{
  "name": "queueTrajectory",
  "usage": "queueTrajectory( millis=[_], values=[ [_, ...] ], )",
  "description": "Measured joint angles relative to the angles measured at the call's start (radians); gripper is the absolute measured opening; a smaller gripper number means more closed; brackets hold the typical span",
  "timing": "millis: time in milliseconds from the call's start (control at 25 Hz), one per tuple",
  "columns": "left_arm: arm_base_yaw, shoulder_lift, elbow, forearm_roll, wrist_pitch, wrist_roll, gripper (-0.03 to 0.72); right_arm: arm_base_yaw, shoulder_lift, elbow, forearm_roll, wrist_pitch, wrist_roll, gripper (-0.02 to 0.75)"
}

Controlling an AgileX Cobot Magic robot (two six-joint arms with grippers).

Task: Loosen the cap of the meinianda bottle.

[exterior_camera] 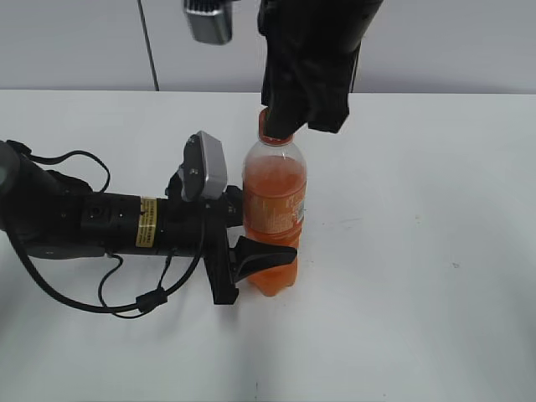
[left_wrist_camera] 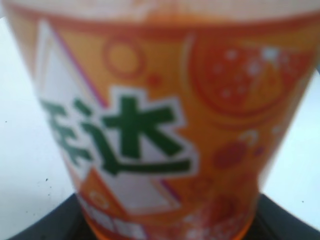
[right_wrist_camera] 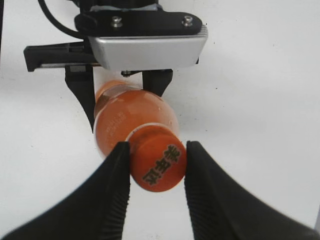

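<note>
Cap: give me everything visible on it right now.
The cap is small, round, orange plastic, with dark characters printed on top. It sits on the neck of the upright meinianda bottle. The right tool has a dark finger against each side of it. Whether it is loosened cannot be told.

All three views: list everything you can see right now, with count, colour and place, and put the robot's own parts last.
meinianda bottle: one, clear plastic with orange drink and orange label, standing upright mid-table.
cap: one, orange with dark lettering on top, on the bottle's neck.
table: one, white, under everything.
wall: pale grey panels, behind the table.
left pincer: one, black, reaching in from the left, fingers either side of the bottle's lower body.
right pincer: one, black, coming down from above, fingers against both sides of the cap.
</note>
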Motion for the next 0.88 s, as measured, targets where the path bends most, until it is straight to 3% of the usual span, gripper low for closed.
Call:
queueTrajectory(
  millis=[400,600,720,800,880],
  values=[
    [0.000,0.000,0.000,0.000,0.002,-0.003,0.393,0.000,-0.002,-0.001,0.012,-0.001,-0.115,0.257],
    [0.000,0.000,0.000,0.001,0.001,-0.003,0.393,-0.002,-0.018,0.000,0.119,0.004,-0.104,0.381],
    [0.000,0.000,0.000,0.000,0.001,-0.003,0.393,-0.001,-0.046,0.000,0.159,0.005,-0.024,0.475],
    [0.000,0.000,0.000,0.000,0.001,-0.003,0.393,-0.001,-0.063,0.000,0.154,0.006,0.083,0.496],
    [0.000,0.000,0.000,0.000,0.001,-0.003,0.393,-0.001,-0.074,0.000,0.126,0.007,0.303,0.505]
  ],
)
